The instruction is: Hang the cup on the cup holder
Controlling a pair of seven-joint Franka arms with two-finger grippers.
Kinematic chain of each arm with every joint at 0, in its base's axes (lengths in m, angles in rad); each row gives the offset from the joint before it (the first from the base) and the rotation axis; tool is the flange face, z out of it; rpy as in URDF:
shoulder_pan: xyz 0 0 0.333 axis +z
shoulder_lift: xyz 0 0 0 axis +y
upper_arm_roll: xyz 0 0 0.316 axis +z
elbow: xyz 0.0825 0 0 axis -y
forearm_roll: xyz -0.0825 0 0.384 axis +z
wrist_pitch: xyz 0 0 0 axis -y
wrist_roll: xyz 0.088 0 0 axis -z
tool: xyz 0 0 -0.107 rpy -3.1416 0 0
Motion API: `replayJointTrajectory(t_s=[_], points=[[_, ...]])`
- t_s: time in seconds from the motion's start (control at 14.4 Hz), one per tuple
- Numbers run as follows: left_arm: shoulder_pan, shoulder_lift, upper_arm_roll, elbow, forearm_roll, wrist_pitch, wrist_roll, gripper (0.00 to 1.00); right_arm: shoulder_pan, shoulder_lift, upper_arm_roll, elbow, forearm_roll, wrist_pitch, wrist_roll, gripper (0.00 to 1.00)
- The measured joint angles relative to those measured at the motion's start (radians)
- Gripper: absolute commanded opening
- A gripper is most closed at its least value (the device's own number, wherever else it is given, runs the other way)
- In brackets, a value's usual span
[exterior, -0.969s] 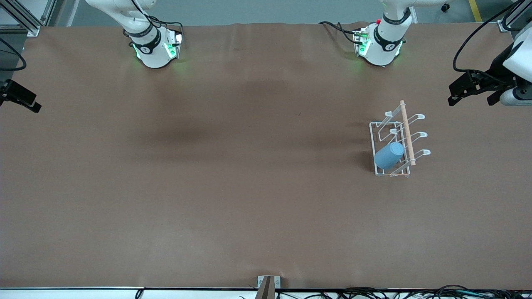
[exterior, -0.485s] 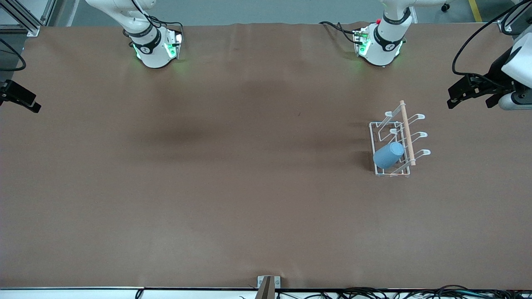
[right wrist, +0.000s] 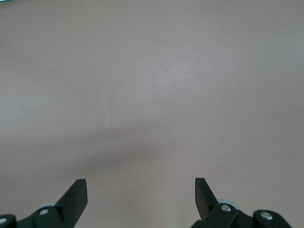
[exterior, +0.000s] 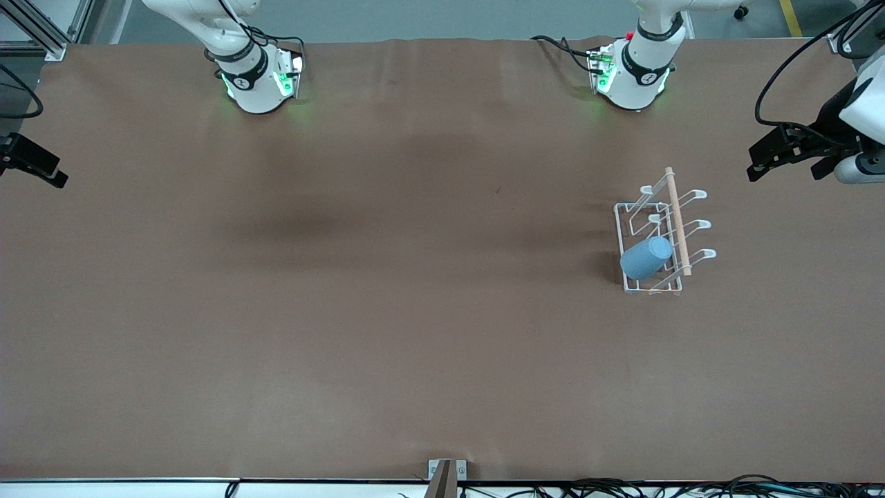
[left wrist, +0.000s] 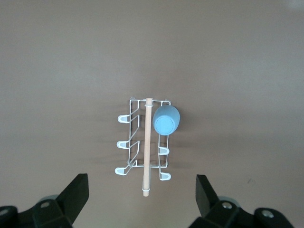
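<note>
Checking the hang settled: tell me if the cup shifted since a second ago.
No. The cup sits on the same prong of the cup holder, beside the wooden rod.

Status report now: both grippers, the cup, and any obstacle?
Left gripper open, empty, high above the cup holder. Right gripper open, empty, over bare table. Cup hung on prong nearest front camera. No obstacle seen.

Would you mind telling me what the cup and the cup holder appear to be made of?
The cup looks like matte plastic: an even light blue without glare. The cup holder looks like white-coated wire, judging by its thin bent prongs, and the rod along its top is probably pale, unpainted wood.
</note>
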Motion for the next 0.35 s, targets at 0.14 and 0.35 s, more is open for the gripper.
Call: replayJointTrajectory(t_s=[0.14, 0.35], points=[[0.000, 0.000, 0.000, 0.000, 0.000, 0.000, -0.012, 0.99, 0.000, 0.000, 0.000, 0.000, 0.000, 0.000, 0.000, 1.00], [0.000, 0.000, 0.000, 0.000, 0.000, 0.000, -0.015, 0.99, 0.000, 0.000, 0.000, 0.000, 0.000, 0.000, 0.000, 1.00]])
